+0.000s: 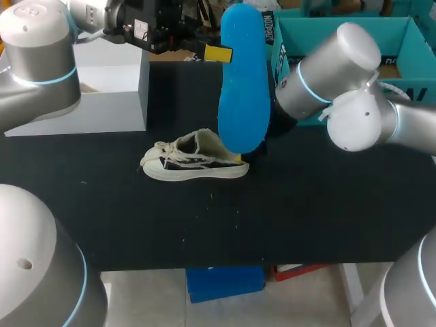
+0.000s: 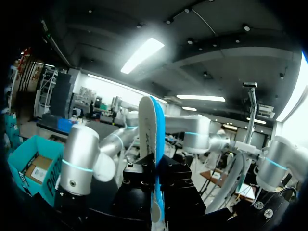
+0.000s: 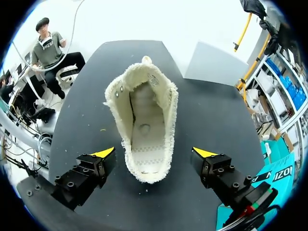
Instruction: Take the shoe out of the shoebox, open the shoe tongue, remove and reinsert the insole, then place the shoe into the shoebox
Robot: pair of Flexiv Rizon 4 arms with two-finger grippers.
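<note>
**Insole to go back in**

The shoe [image 1: 194,162] stands on its sole on the table [image 1: 306,218], mouth open. The insole [image 1: 244,88] hangs at its one o'clock, clamped in the left gripper [image 2: 155,183]. The right gripper [image 3: 154,153] hovers spread and empty over the heel. Best to feed the toe end first.

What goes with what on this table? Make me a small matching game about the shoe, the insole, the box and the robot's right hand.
Things:
1. insole
2. shoe
3. shoebox
4. right hand

Place, colour or state:
A. teal, at the far right of the table
B. open, a finger on either side of the shoe
C. blue, held up on end in the left hand
D. standing on its sole on the black table, mouth wide open, nothing inside

Pairs: 1-C, 2-D, 3-A, 4-B
</note>
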